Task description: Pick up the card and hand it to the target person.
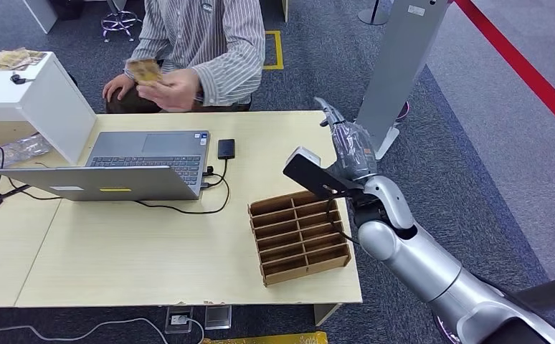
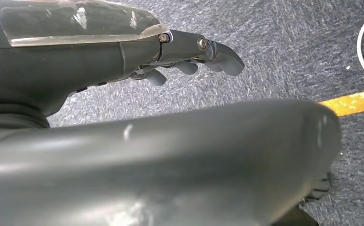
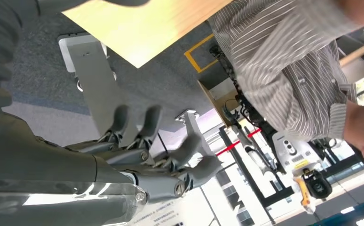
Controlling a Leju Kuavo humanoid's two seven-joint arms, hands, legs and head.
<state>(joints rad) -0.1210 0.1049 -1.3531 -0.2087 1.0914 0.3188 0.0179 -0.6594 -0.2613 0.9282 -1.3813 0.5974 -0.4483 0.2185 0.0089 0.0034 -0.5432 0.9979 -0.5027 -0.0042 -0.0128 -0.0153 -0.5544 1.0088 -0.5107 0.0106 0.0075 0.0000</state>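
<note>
Office floor, grey carpet, red line running off to one side. Pale wood desk [image 1: 153, 258] carries an open laptop [image 1: 127, 168], a small black drive [image 1: 226, 148] on a cable, and a wooden slotted rack [image 1: 300, 235] near the front corner.

Person in a striped shirt [image 1: 203, 43] seated across the desk. Their hand [image 1: 178, 89] is raised at chest height and holds the card [image 1: 144, 71], well apart from the robot. By the look of it the handover is not yet made.

Right hand [image 1: 346, 140] up above the desk's far corner, past the rack. Fingers [image 3: 147, 123] spread and extended, nothing between them, plain in the right wrist view. Left hand [image 2: 194, 54] hangs low over the carpet; fingers loosely curled, nothing visibly in them, though whether they are closed I cannot tell.

Risks from here, as judgement:
- Right arm retracting low could clip the rack just beside and below the forearm and shove it off the desk's edge.
- A sweep inward could snag the laptop cable [image 1: 181, 208] or knock the drive.
- Extended fingers near the person: any forward lurch brings them closer than is comfortable.
- Card blurred in the head view; cannot confirm the person's grip is firm.
</note>
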